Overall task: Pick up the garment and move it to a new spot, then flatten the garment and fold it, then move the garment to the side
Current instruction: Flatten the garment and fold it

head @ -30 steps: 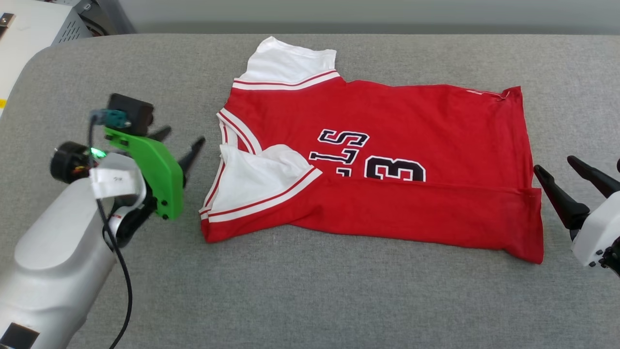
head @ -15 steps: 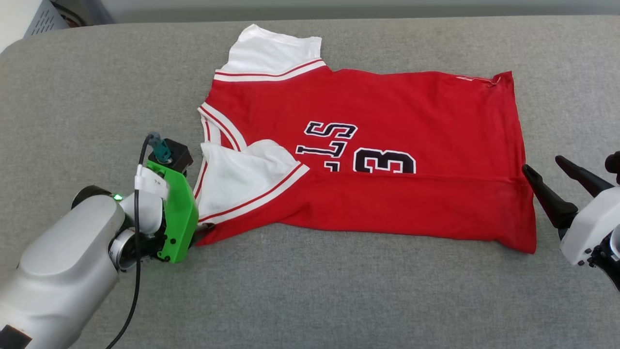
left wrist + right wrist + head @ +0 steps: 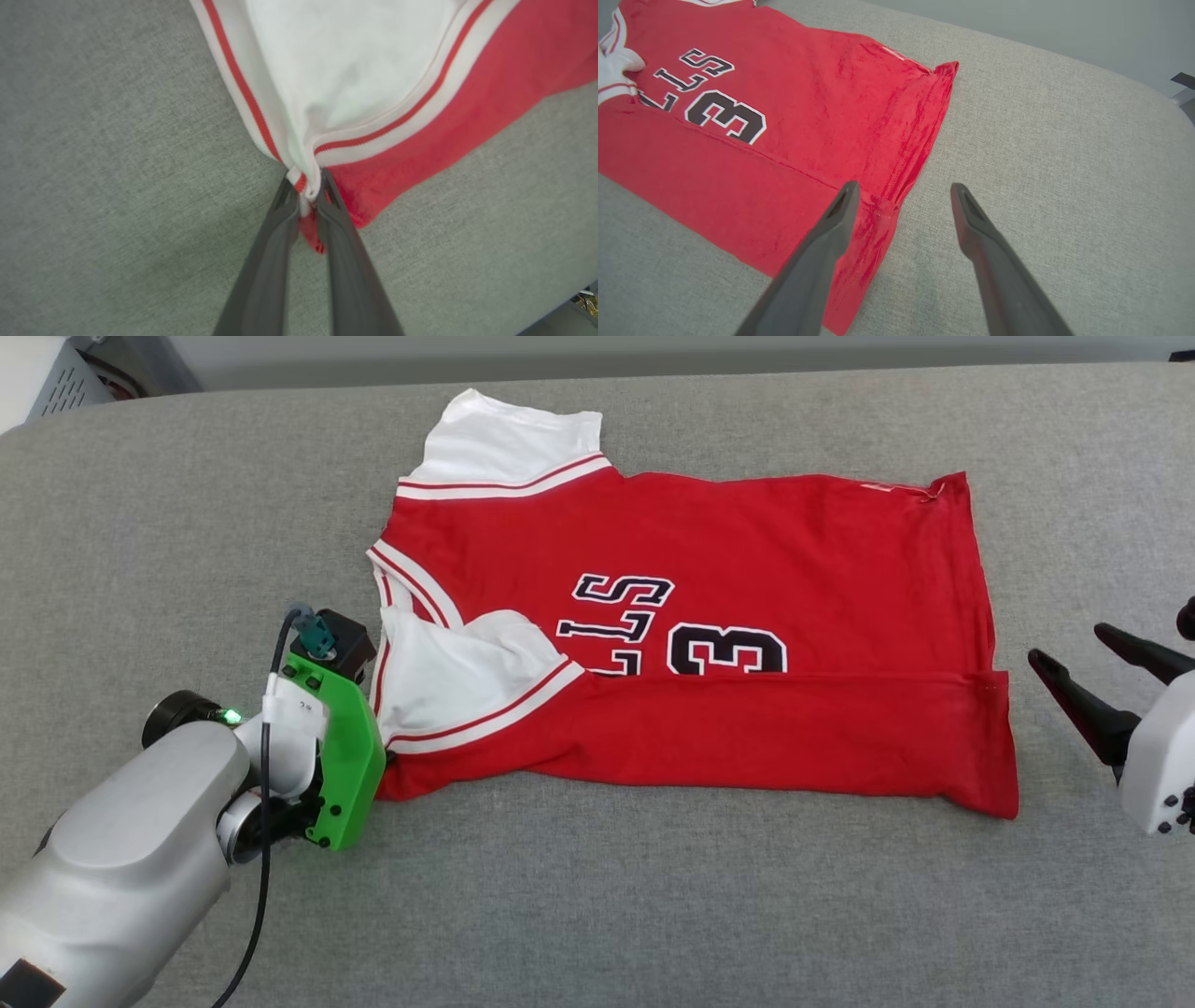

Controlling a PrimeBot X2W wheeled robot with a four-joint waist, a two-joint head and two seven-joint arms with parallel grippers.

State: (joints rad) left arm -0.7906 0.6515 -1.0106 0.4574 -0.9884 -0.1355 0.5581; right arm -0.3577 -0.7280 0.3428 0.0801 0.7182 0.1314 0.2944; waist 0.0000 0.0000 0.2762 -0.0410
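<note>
The garment, a red jersey T-shirt with white sleeves, lies sideways on the grey cushion, its near long side folded over so only "LLS" and "3" show. One white sleeve is folded onto the chest. My left gripper is shut on the striped collar trim and red corner at the garment's near-left edge; in the head view its fingers are hidden under the green wrist bracket. My right gripper hangs open just right of the hem, apart from the garment, with the hem corner beside its left fingertip.
The grey padded surface spreads wide in front of and to both sides of the garment. A pale perforated box stands beyond the far-left edge. A dark wall or floor band runs behind the surface's far edge.
My left gripper moved in from the left, dropped to the garment's near-left corner and shut on it. The head camera shifted a little. My right gripper stays open near the hem.
</note>
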